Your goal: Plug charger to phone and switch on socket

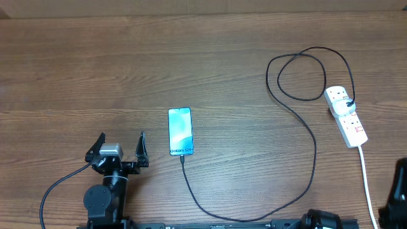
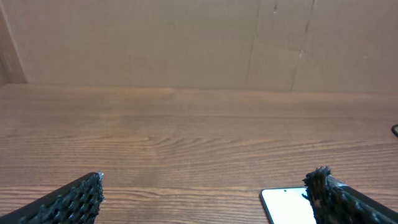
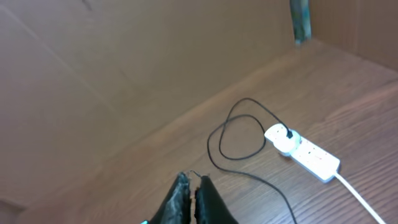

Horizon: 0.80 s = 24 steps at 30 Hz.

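The left gripper (image 1: 122, 137) stands spread wide and empty just left of the phone (image 1: 180, 130), which lies flat, long axis near to far, with the charger (image 1: 311, 152) meeting its near short edge, apparently plugged in. The right gripper (image 3: 193, 180) is pinched together on nothing; the socket (image 1: 348, 121) lies ahead of it at the far right, long axis roughly near to far, so the right arm (image 1: 397, 191) looks nearer for the switch, and the charger's other end sits in its second-farthest outlet
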Tool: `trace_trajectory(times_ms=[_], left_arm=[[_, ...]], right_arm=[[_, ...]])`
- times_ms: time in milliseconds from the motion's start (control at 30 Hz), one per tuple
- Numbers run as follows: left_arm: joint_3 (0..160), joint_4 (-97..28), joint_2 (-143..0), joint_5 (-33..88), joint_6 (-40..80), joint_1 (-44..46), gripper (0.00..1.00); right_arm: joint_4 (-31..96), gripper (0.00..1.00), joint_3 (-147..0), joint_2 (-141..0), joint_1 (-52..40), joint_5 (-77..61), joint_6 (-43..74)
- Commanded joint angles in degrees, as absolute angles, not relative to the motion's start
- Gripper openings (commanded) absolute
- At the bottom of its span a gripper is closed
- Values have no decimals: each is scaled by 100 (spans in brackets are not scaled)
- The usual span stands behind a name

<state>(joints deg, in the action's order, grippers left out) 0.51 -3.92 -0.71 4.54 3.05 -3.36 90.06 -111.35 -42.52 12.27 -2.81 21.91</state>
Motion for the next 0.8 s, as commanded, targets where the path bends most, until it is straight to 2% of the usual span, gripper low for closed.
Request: trace_trajectory(times_ms=[0,67,367,767], left_arm=[[30,-405,-32,513,342,-307,100],[30,-408,-32,515,342,-307,100],[30,-408,-32,515,342,-307,99],[30,-408,-32,515,342,-307,100]], right_arm=[[9074,40,-11345,-4248,1194,-318,2117],[9102,98,-11303,-4248,1194,-316,2117],[9677,100,-11246,-4248,1194,-314,2115],[9701,100,-11249,-4248,1194,-311,2115]])
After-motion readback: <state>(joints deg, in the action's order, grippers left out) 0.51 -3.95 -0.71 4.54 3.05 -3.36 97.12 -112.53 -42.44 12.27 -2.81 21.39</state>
